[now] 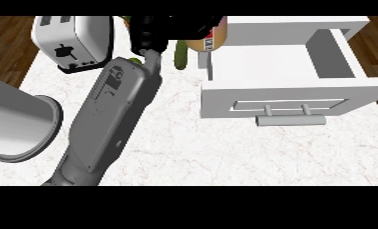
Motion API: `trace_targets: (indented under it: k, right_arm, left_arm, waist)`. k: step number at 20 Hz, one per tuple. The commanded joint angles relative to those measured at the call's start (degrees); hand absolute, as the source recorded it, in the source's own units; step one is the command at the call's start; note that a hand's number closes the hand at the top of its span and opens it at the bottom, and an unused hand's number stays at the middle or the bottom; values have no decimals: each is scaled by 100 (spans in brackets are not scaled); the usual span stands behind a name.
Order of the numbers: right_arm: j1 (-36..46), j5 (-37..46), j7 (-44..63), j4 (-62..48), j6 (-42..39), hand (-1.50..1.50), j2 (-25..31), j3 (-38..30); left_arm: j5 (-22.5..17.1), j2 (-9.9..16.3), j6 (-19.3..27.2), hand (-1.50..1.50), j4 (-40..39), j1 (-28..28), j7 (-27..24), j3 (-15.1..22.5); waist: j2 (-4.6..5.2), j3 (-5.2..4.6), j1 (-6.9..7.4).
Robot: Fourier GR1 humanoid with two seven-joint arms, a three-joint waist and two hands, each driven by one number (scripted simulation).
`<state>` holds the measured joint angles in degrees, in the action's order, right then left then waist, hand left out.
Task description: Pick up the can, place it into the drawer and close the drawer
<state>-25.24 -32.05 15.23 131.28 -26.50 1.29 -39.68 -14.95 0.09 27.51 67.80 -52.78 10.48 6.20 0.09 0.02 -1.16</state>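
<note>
Counter (221, 148): pale marble, cut off at top and bottom.
Drawer (280, 68): white, pulled open, far end cropped.
Toaster (74, 40): upper left.
My left hand (159, 30): fingers curled round the can.
Can (212, 38): at the drawer's left rim, mostly hidden.

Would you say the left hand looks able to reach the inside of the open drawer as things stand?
Probably yes. The left hand, curled on the can, is right beside the left wall of the drawer. The drawer stands open, and nothing shows in between.
</note>
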Motion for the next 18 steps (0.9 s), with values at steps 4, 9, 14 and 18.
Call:
trace_targets:
  k: [4, 9, 14, 18]
  right_arm:
    - [-10, -26, -190, -245, -321, -150, -91, -159]
    - [47, 15, 226, 286, 115, -150, -125, 148]
    - [255, -111, -8, -204, -141, -150, 173, -72]
    - [261, -141, 240, -59, 31, -150, 131, -65]
  left_arm:
    - [-292, -8, 421, 150, -799, -890, -145, 214]
    - [-691, -9, 370, 150, -1764, -1640, -292, 78]
    - [-1367, -9, 924, 150, -2370, -1961, -906, 852]
    - [-1572, -9, 915, 150, -2709, -2506, -722, 864]
  waist:
    - [-3, 2, -26]
    - [15, 0, -64]
    - [33, 5, -228]
    - [22, 4, -156]
